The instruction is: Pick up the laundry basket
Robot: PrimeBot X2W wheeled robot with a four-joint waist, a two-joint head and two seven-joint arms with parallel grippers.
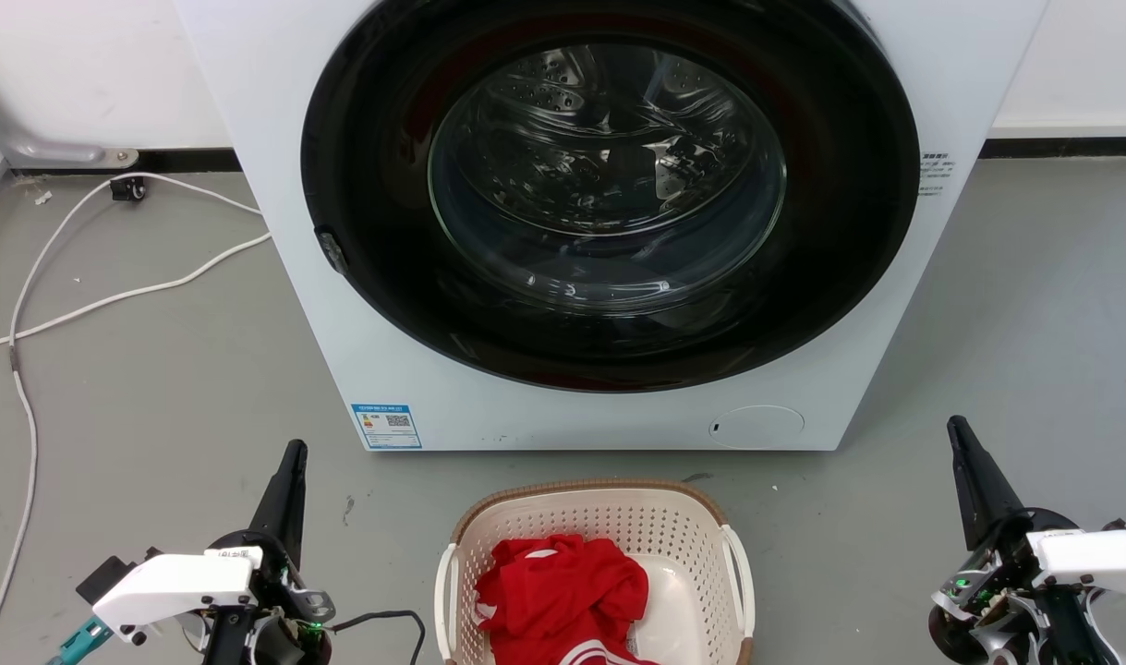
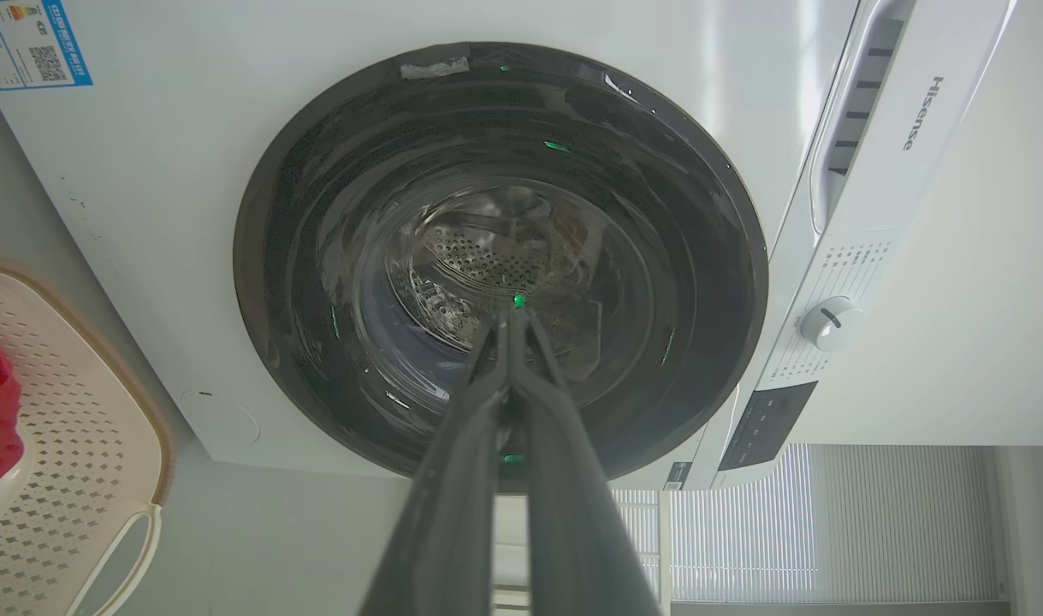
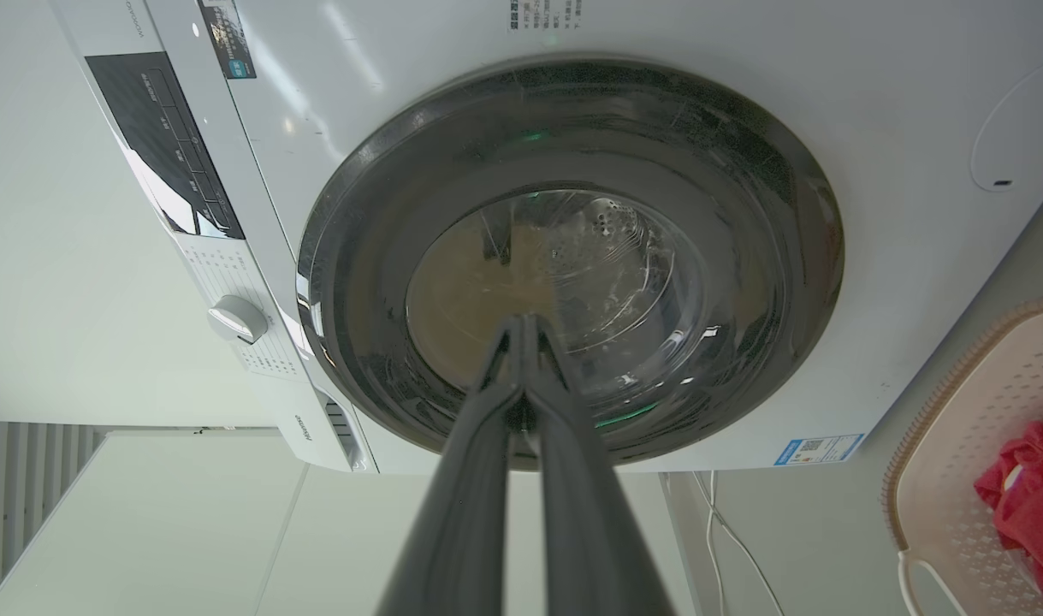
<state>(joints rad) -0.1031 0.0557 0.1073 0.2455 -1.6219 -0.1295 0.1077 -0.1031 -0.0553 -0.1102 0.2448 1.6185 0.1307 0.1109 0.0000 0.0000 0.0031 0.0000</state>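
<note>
On the grey floor [image 1: 156,397] before a white washing machine [image 1: 276,185] sits a cream perforated plastic laundry basket [image 1: 609,519]; left claw [image 1: 295,451] and right claw [image 1: 957,427] flank it, pinched together, empty.

Cream perforated laundry basket [image 1: 609,526], red garment [image 1: 563,591], white washer [image 1: 276,231]
</note>
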